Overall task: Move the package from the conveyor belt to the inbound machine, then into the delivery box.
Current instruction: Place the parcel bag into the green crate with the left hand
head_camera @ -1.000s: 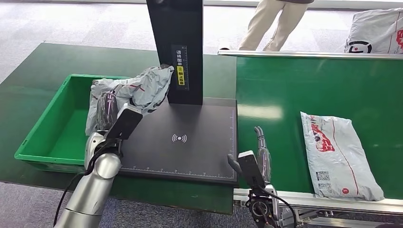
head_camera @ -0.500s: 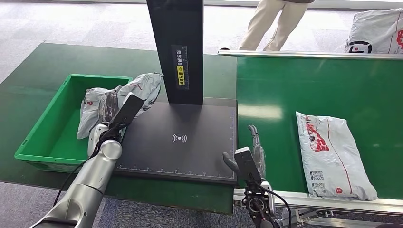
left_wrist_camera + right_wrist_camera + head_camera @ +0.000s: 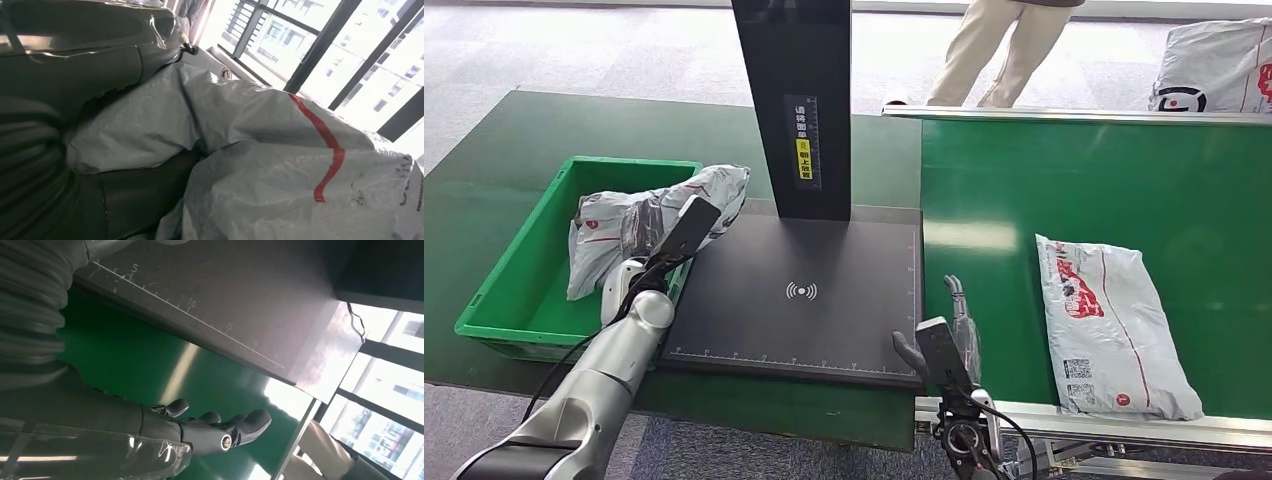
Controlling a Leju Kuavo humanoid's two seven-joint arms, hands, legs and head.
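Left hand point(image 3: 639, 232) grips package point(image 3: 614, 225) over green box point(image 3: 519, 290) | right hand point(image 3: 959, 320) open

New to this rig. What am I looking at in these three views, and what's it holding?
It is a humanoid robot with two silver arms ending in many-fingered hands. The wide picture comes from its head, looking down; the other two come from cameras at each wrist, so they look tilted.

In front lies a black scanner pad with a dark upright post, the inbound machine. To its left sits a green delivery box; to its right runs a green conveyor belt.

The left hand holds a crumpled grey package over the box's edge; the left wrist view shows that bag up close. The right hand holds nothing, fingers apart, above the belt beside the pad. A second package lies flat on the belt. A person's legs show beyond.
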